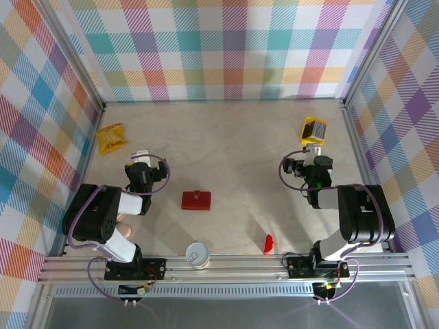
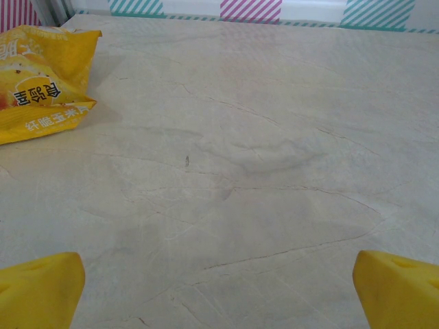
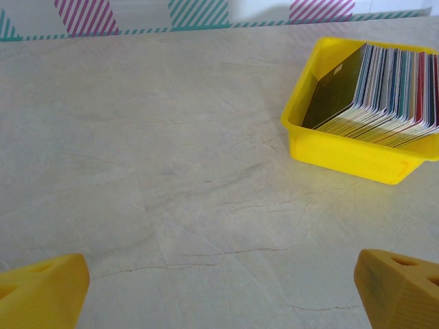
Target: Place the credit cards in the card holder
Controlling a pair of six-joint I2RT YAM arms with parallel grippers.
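We see thin credit cards (image 3: 384,89) on edge in yellow plastic tray (image 3: 343,154), upper right | dark-red rectangular card holder (image 1: 196,200) centre, long axis left-right | left gripper (image 2: 219,295), right gripper (image 3: 219,291): jaws wide

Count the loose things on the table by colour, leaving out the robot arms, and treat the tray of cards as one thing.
Yellow: 2, the snack packet and the tray of cards
Red: 2, the card holder and the small curved piece
White: 1, the cup
Beige-pink: 1, the thing partly under the left arm
Total: 6
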